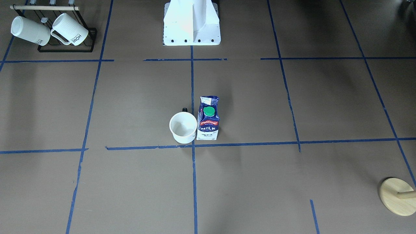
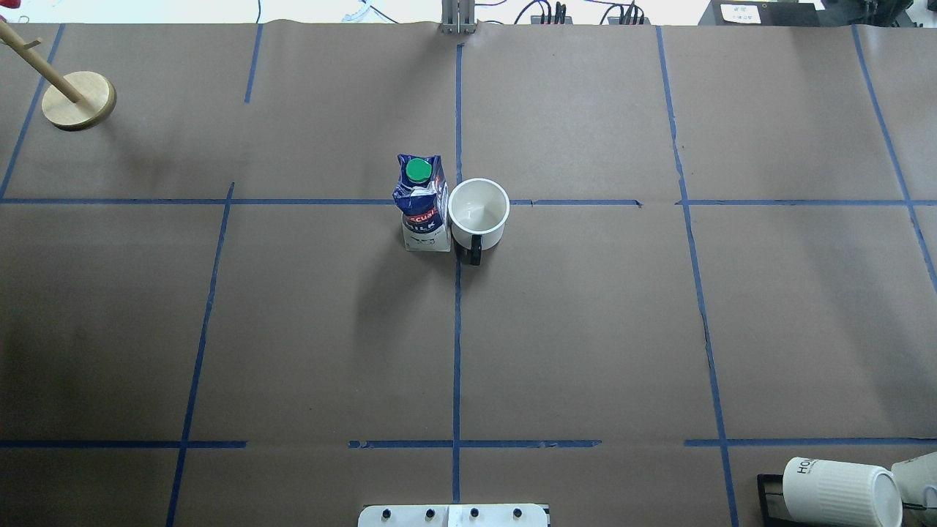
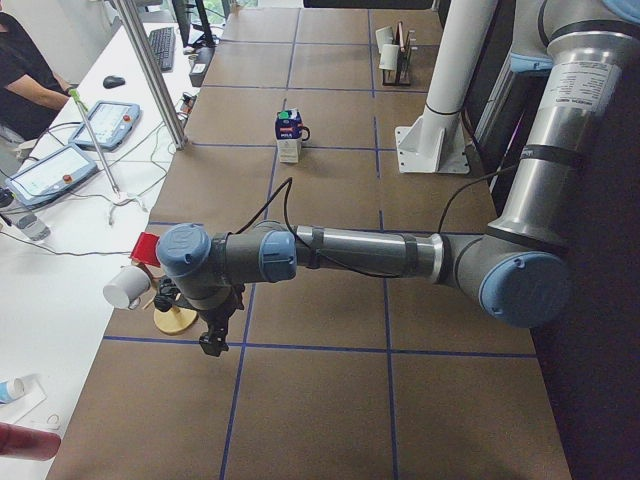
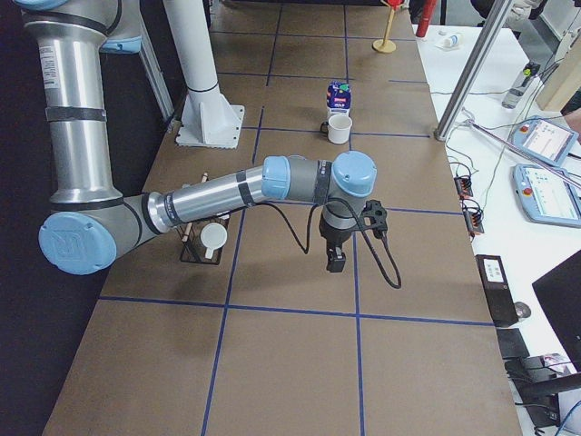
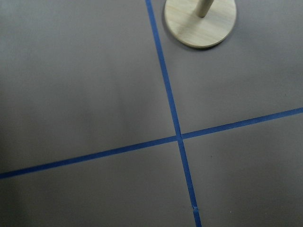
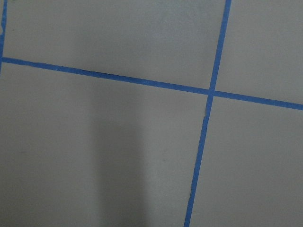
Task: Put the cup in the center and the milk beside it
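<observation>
The cup point(image 1: 183, 127) is a smooth white mug with a black handle. It stands upright near the middle of the table, and it also shows in the overhead view point(image 2: 479, 208). Its smiley face does not show. The milk point(image 1: 208, 118) is a blue and white carton with a green cap. It stands upright right beside the cup, on the robot's left side of it point(image 2: 422, 205). My left gripper point(image 3: 210, 345) hangs far off by the table's left end. My right gripper point(image 4: 336, 263) hangs near the right end. Both show only in the side views, and both are open.
A black rack point(image 1: 66, 48) with ribbed "HOME" mugs point(image 2: 834, 490) stands at the robot's near right corner. A wooden peg stand point(image 2: 78, 100) stands at the far left corner and shows in the left wrist view point(image 5: 200, 21). The white robot base point(image 1: 191, 26) is at the table's edge.
</observation>
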Controlling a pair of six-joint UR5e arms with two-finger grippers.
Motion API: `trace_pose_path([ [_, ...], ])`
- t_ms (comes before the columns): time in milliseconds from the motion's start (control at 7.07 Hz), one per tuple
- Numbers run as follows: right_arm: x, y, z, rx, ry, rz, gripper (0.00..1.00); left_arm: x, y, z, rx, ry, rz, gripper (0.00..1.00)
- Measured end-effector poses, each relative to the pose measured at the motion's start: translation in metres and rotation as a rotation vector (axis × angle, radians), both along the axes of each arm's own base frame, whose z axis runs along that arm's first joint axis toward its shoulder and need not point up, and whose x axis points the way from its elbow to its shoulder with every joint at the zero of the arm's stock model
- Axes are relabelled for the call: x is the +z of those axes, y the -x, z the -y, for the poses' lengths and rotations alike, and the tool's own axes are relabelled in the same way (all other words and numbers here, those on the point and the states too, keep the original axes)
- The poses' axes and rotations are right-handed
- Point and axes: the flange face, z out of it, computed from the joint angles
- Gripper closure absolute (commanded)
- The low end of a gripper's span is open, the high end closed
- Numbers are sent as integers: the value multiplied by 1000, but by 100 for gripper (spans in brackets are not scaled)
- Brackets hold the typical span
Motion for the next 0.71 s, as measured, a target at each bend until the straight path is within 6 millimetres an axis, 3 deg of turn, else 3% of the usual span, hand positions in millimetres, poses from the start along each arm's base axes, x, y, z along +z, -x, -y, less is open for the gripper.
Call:
trace_pose_path([
  [141, 3, 5, -2, -13, 1, -2, 0, 3, -3, -1, 2, 12, -1, 0],
  [424, 10, 10, -5, -31, 0, -4, 0, 4, -33, 2, 23, 47, 0, 0],
  [707, 17, 10, -14, -26, 0, -3, 0, 0, -45, -1, 11, 75, 0, 0],
])
